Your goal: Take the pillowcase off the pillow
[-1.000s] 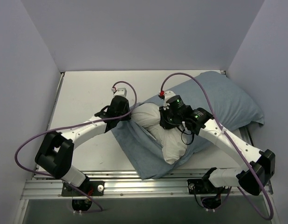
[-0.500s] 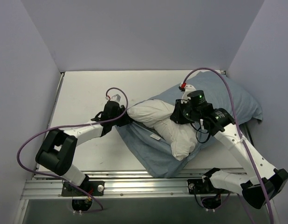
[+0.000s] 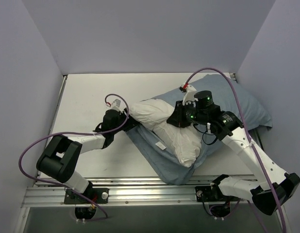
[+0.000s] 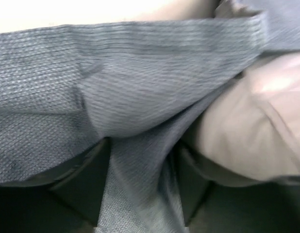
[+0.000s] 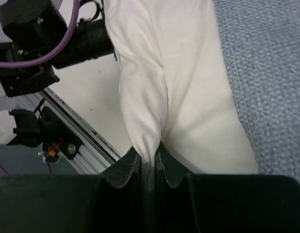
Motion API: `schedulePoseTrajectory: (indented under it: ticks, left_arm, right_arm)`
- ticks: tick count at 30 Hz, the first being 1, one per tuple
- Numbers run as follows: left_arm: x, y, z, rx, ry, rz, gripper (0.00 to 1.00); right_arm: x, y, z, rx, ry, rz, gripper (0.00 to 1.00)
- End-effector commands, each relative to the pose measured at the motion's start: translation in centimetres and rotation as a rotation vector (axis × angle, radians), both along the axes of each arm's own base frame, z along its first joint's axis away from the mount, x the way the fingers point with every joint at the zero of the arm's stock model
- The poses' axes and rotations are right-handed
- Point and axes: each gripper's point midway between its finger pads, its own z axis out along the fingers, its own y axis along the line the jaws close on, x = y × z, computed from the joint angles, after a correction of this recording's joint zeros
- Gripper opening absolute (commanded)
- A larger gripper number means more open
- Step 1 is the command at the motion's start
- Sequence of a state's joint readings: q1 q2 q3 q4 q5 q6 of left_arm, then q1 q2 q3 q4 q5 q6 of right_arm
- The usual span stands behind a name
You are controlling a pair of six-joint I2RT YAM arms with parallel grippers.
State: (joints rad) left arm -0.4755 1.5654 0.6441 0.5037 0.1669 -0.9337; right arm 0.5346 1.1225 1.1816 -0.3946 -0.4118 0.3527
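The left jaws are opening at a fold of the pillowcase (image 4: 140, 121) at its open edge. The right jaws are pinched tight on a thin ridge of the pillow (image 5: 159, 87), which lies stretched between the two, half out. I'd have the left pin the cloth low to the counter (image 3: 87, 97) while the right drags steadily away, or that thin pinch may slip. A second ago the jaws sat about as far apart as they do now.

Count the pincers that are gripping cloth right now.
1. The left pincer is opening at the pillowcase edge; the right pincer is shut on a fold of the pillow.
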Motion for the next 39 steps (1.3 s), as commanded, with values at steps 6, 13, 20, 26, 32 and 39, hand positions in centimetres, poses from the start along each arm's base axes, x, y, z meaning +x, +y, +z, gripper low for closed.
schedulePoseTrajectory:
  ticks: [6, 13, 20, 26, 32, 39]
  left_arm:
    - [2.1, 4.2, 10.7, -0.014, -0.247, 0.142, 0.89]
    - [-1.2, 11.6, 12.3, 0.275, -0.207, 0.282, 0.94]
    - [-3.4, 11.0, 14.3, 0.345, -0.251, 0.137, 0.94]
    - [-1.7, 3.5, 13.5, 0.308, -0.269, -0.163, 0.94]
    - [-3.2, -1.5, 10.8, 0.267, -0.193, -0.333, 0.94]
    - [-5.5, -1.7, 9.0, 0.189, -0.145, -0.351, 0.95]
  right_arm:
    - [-4.7, 6.4, 1.5, 0.023, 0.004, 0.358, 0.13]
    - [-2.9, 2.5, 5.4, -0.030, -0.122, 0.131, 0.68]
    - [2.6, -9.5, 3.0, -0.271, -0.061, -0.487, 0.85]
    - [3.8, -15.9, -2.8, -0.337, 0.086, -0.766, 0.92]
    - [5.1, -12.8, -9.1, -0.257, 0.221, -0.615, 0.91]
    - [5.6, -7.2, -8.3, -0.308, 0.142, -0.422, 0.88]
